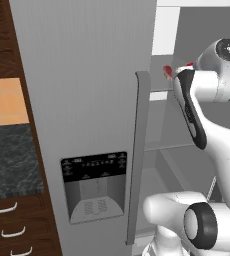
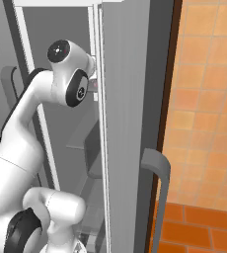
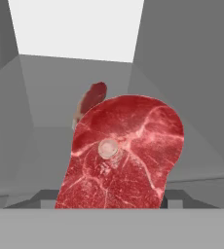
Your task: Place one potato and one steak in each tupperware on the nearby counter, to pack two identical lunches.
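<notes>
The claw is reaching into the upper part of the open refrigerator (image 1: 87, 100), and its fingertips are being seen in the hand view, one on each side of the steak (image 3: 126, 155) directly ahead of it. Whether the claw is spread beside the meat or pinching it cannot be told from these pictures. The large marbled slab is being seen close to the hand camera, low in the grey compartment; it is judged that the meat is being approached or gripped for removal. A second steak (image 3: 90, 99) is lying farther back in the same compartment, apart from the first. In the left base view a red piece (image 1: 168, 70) is showing just beside the wrist. The marbled surface (image 1: 9, 160) is being kept to the left of the refrigerator, above the drawers (image 1: 12, 225), where packing is presumably intended.
</notes>
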You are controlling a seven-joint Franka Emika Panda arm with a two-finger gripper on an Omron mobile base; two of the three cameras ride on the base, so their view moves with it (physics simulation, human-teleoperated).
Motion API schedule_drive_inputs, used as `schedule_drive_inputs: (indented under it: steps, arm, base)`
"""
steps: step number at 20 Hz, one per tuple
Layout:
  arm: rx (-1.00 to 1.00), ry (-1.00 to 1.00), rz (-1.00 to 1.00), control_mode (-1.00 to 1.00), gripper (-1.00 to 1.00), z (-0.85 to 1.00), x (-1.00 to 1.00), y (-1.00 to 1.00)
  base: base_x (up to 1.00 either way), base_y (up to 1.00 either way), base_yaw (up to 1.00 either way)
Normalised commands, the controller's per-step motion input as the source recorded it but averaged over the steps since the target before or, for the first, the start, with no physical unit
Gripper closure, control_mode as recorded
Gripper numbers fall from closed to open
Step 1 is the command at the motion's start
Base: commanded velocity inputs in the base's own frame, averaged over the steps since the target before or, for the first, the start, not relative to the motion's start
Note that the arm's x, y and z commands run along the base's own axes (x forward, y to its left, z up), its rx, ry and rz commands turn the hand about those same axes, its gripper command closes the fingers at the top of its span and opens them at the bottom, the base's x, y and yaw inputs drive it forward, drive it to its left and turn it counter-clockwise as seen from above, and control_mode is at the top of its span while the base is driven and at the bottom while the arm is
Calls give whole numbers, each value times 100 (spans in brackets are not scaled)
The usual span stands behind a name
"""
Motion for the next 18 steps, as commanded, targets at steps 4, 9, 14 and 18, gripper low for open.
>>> schedule_drive_inputs:
  steps: [4, 9, 14, 18]
  arm:
    - [0, -7, 0, -100, 100, -6, -100, 9]
    - [0, -8, -1, -100, 100, -20, -100, 20]
    - [0, 0, 0, -100, 100, -49, -100, 38]
    - [3, 0, 0, -100, 100, -59, -100, 39]
  base:
    - [0, 0, 0]
    - [0, 0, 0]
    - [0, 0, 0]
    - [0, 0, 0]
